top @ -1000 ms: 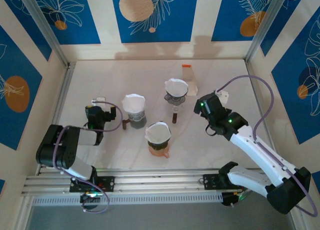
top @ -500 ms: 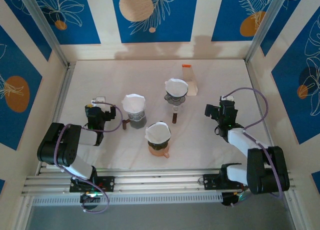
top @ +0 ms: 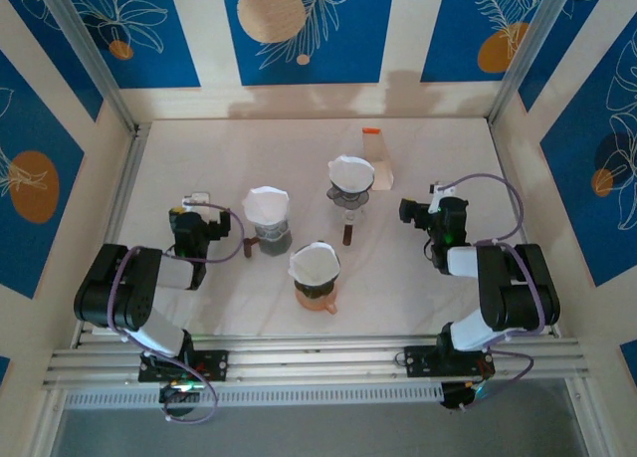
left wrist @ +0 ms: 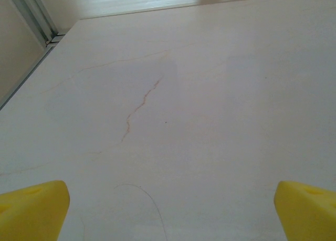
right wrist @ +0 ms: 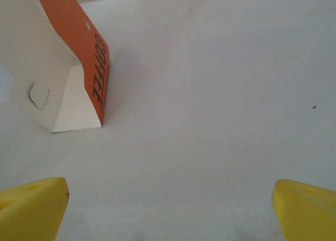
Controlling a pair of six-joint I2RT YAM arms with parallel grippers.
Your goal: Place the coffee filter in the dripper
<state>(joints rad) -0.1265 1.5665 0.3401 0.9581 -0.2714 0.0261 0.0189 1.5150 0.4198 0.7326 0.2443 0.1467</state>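
A white paper coffee filter (top: 315, 263) sat in the near brown dripper (top: 317, 293), and the two farther drippers were also lined, so placing looked finished. The left gripper (left wrist: 168, 209) and right gripper (right wrist: 168, 207) both gaped wide and empty, the right facing the orange-and-white carton (right wrist: 68, 67). Next, I judged, only parking clear.

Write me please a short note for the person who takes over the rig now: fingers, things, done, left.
The left gripper is open and empty, fingers wide over the table. The right gripper is open and empty, facing the filter box.
Mid-table stand the left dripper, the back dripper and the near dripper; each holds a white filter.
Done: it seems every dripper has its filter.
Left: probably nothing; perhaps check the filters sit straight.
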